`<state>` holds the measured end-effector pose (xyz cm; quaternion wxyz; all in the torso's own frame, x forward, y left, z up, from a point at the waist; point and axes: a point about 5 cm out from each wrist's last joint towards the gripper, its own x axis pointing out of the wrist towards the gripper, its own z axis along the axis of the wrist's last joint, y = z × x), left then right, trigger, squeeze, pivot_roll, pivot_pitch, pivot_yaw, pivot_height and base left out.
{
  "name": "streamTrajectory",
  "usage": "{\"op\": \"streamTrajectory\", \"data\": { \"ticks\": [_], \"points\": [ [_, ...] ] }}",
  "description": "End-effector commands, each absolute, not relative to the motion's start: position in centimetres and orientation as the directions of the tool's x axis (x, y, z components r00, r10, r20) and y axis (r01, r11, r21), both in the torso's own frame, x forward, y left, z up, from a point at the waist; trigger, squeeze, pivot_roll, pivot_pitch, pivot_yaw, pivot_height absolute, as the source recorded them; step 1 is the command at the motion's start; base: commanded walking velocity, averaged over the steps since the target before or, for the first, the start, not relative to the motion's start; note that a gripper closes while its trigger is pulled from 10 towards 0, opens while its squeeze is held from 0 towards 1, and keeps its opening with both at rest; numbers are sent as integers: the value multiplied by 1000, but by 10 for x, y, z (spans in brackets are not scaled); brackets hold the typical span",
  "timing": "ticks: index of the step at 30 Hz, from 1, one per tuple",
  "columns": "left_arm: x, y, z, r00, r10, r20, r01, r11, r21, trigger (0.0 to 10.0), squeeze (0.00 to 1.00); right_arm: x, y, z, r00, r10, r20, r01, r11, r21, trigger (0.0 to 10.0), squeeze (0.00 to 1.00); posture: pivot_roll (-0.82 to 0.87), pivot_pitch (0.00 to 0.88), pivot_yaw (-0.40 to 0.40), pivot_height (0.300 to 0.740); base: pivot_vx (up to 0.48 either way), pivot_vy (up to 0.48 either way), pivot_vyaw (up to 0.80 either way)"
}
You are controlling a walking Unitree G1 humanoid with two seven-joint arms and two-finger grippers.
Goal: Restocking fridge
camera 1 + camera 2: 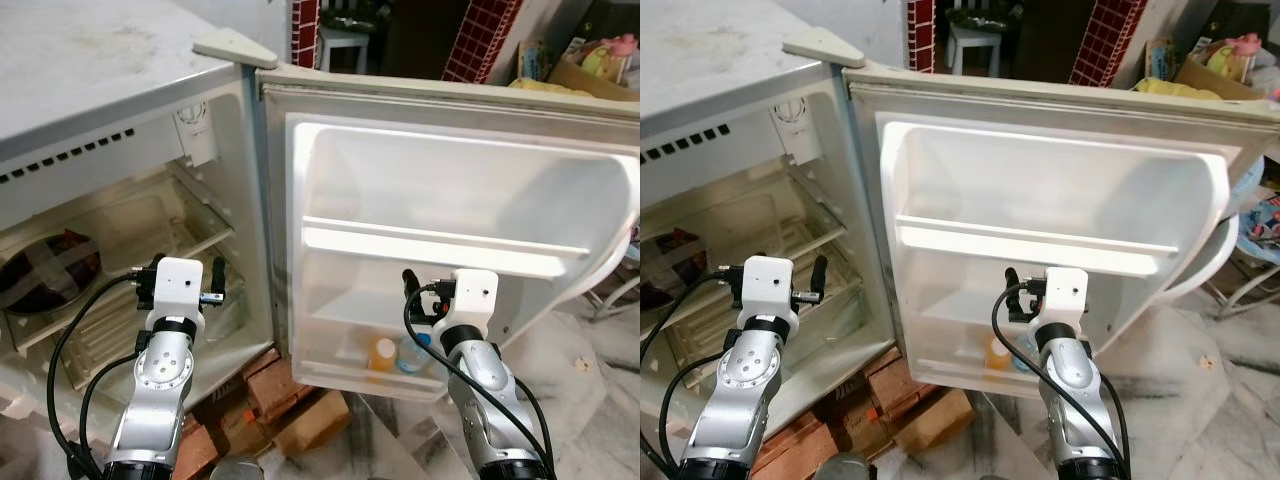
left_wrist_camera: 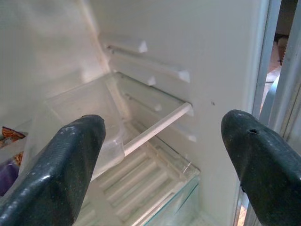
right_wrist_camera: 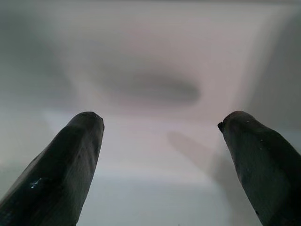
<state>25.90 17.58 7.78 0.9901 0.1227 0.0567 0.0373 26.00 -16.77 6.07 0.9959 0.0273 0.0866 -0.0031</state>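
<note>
Left gripper [image 2: 162,155] has its fingers spread wide with nothing in them, poking into the open fridge [image 1: 120,60] just inside the hinge-side wall. Past the fingers there's a clear drawer [image 2: 89,117], a white shelf rail [image 2: 157,126] and a ribbed glass shelf [image 2: 141,183] below it. Deeper in the fridge, off on the far side from the door, sits a dark round thing [image 1: 50,275] with tape crossed over it; can't tell what it is.

Right gripper [image 3: 160,155] is also wide apart and empty, pointed into the door [image 1: 450,200], under its middle shelf [image 1: 430,250]. The wrist view there is just blurry white plastic.

Stock so far: an orange bottle [image 1: 383,354] and a blue-capped bottle [image 1: 412,352] side by side in the door's bottom rack, just beside the right wrist. Bricks [image 1: 275,395] lie on the floor under the fridge front.
</note>
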Motion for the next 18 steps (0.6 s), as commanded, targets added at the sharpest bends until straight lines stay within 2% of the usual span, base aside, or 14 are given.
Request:
{"op": "streamTrajectory", "data": {
  "ticks": [1, 15, 18],
  "points": [
    [258, 177, 80, 991, 96, -95, -69, 964, 258, 10000, 0, 262, -169, 67, 988, -6, -155, 13, 999, 46, 10000, 0, 60, 0, -35, 740, -401, 0, 0],
    [258, 178, 79, 990, 100, -100, -70, 961, 269, 10000, 0, 263, -167, 70, 990, -8, -141, 21, 996, 90, 10000, 0, 60, 0, -33, 740, -268, 0, 0],
    [259, 178, 80, 989, 108, -98, -78, 960, 270, 10000, 0, 264, -170, 79, 997, -20, -69, 30, 988, 151, 10000, 0, 66, 0, -34, 740, -403, 0, 0]
  ]
}}
